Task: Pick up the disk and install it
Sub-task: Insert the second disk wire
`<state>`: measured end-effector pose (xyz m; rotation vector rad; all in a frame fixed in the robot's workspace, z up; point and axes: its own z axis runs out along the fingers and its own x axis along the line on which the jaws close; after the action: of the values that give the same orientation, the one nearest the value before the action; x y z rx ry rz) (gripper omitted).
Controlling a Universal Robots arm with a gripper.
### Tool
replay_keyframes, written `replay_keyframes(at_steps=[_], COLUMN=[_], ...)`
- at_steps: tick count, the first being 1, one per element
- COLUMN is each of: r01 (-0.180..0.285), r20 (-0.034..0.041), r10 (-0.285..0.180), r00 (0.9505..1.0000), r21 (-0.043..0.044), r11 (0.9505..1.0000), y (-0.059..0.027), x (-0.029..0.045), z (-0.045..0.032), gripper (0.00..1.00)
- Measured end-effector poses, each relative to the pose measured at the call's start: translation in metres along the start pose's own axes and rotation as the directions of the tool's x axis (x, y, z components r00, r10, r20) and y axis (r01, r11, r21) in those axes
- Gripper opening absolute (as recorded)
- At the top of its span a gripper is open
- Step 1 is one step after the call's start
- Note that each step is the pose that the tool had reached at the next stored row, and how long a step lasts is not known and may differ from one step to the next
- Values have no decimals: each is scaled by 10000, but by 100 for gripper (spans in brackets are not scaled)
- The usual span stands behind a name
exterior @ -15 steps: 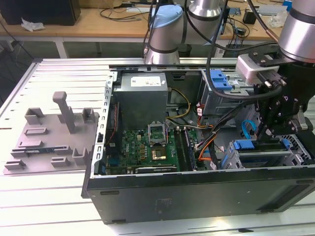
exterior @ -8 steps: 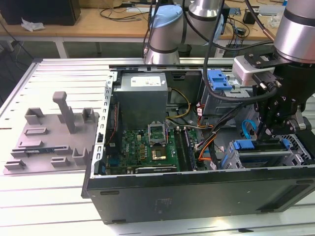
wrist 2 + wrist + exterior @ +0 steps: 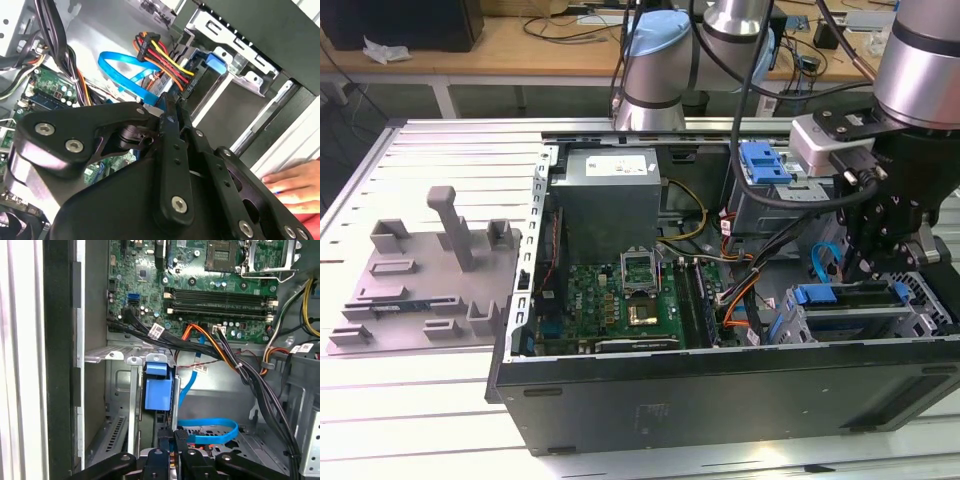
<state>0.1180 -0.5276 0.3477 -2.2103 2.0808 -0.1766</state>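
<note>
One arm, one pincer (image 3: 866, 272), one disk (image 3: 850, 296). In the exterior view the disk sits in the drive cage in the corner of the open computer case (image 3: 720, 385) at the exterior view's right. It is on edge, with its blue rail up and its long axis running across the view's left-right. The pincer hangs directly over it, touching or just short of the rail, so the disk is straight below and ahead of the tips, not off to a side. In the first wrist view the disk (image 3: 160, 390) is seen edge-on and runs straight away from the pincer (image 3: 175, 437). The fingertips (image 3: 183, 436) are drawn close together with the disk's near edge in line between them. This looks like a clamp on that edge, but the contact itself is hard to make out. In the second wrist view the pincer (image 3: 169, 111) is likewise narrow, and the disk (image 3: 207, 75) is just beyond it, beside the red-yellow-black power cable (image 3: 165, 60). Other counts: one blue data cable (image 3: 210, 429) looped near the tips, one blue latch piece (image 3: 765, 162) on the farther cage, one motherboard (image 3: 620, 300), one grey fixture plate (image 3: 420, 280) on the worktop (image 3: 440, 420) well apart at the exterior view's left, and one person's hand (image 3: 295, 186) resting outside the case.
</note>
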Motion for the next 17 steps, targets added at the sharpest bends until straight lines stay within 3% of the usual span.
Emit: replay_keyframes(at_steps=[6,8,9,10,11,12,15,17], r01=[-34,-24,-14,14,24,29,32,32], r20=[3,-59,-139,-308,-375,-411,-460,-467], r10=[34,24,14,-11,-17,-19,-4,3], r00=[10000,10000,9999,9995,9993,9992,9989,9989], r21=[30,27,27,93,172,248,620,739], r11=[10000,10000,10000,10000,9998,9997,9981,9973], y=[2,2,5,19,30,36,56,73], x=[9,9,9,8,7,6,-1,-2], z=[0,-1,-9,-18,-20,-22,-25,-27], gripper=[16,16,16,16,16,16,16,16])
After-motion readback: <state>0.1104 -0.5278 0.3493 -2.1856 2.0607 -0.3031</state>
